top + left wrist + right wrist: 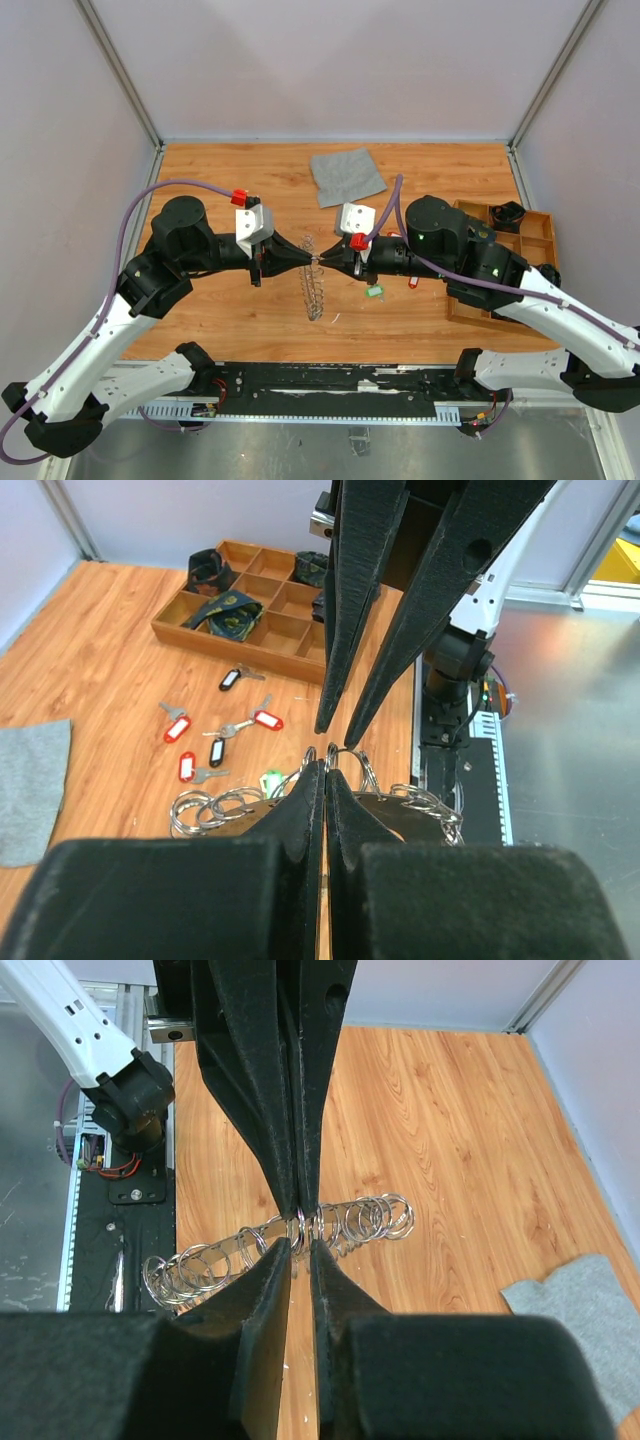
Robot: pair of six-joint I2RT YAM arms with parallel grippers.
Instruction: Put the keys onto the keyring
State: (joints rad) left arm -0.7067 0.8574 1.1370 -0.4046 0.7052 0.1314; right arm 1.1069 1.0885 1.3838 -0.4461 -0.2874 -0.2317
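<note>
Left pincer (306, 259) clenched on the keyring (314, 290), right pincer (326, 260) slightly open beside it: we judge the left steadies it over the worktop (220, 320) for threading, while the keys (268, 720) lie loose beside the right arm (440, 240).

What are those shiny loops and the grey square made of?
The keyring looks like polished metal: thin silvery loops with bright glints. The grey square seems to be soft cloth: matte, slightly wrinkled, lying limp on the wood.

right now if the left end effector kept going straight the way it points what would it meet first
The keyring at its tips, then the right end effector pointing straight back at it.
</note>
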